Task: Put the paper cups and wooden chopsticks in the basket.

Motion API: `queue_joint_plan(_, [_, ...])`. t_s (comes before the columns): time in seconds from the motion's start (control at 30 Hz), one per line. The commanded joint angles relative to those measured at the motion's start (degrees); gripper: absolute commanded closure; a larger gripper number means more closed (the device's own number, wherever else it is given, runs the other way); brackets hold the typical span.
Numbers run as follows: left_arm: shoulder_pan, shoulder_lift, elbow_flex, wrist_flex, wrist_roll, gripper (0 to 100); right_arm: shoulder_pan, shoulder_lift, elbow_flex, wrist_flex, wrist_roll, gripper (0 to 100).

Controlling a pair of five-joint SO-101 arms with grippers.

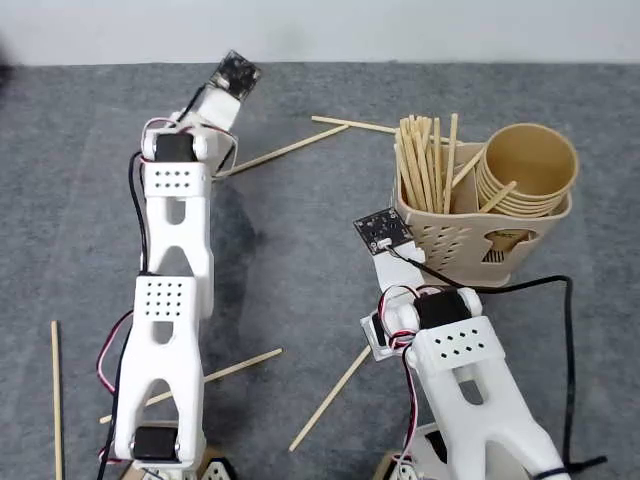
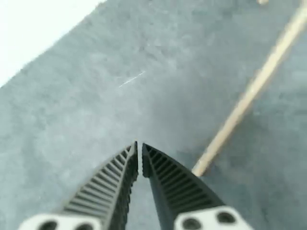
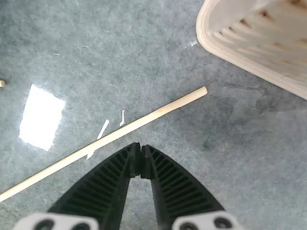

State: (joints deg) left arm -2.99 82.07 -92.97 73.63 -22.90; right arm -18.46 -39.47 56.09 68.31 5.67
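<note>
Far side of the surface: left arm stretched long, left gripper jaws together, empty, a chopstick just beside.
By the basket: right arm folded, right gripper jaws together, second chopstick just beside the tips.
Inside the basket: cups stacked, bundle of chopsticks upright.
High view adds: loose sticks by the arm bases.

Robotics bench; grey felt table cover; bare white wall

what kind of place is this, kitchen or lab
Likely a robot test bench, not a kitchen: two white arms at a grey mat, with loose chopsticks and a basket.
</note>
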Motion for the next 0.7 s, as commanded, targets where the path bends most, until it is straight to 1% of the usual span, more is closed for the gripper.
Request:
queue_joint_plan(0.0, [0.18,3.34,-2.86,-7.03,0.62,99,0.22,-1.27,-0.18,-0.75,0.0,99.0])
queue_joint_plan(0.07, [0.18,5.54,-2.86,-6.51,-1.49,99,0.22,-1.27,-0.18,-0.75,0.0,99.0])
queue_joint_plan(0.17, [0.44,6.24,-2.86,-0.97,-5.36,99,0.22,-1.27,-0.18,-0.75,0.0,99.0])
queue_joint_plan(0.33, [0.88,5.01,-3.12,12.92,-12.84,99,0.22,-1.27,-0.18,-0.75,0.0,99.0])
queue_joint_plan(0.47, [2.37,0.35,-3.12,26.9,-17.58,99,0.22,-1.27,-0.18,-0.75,0.0,99.0])
queue_joint_plan(0.67, [3.43,-7.12,2.51,27.16,-17.58,99,0.4,-1.27,-0.18,-0.75,0.0,99.0])
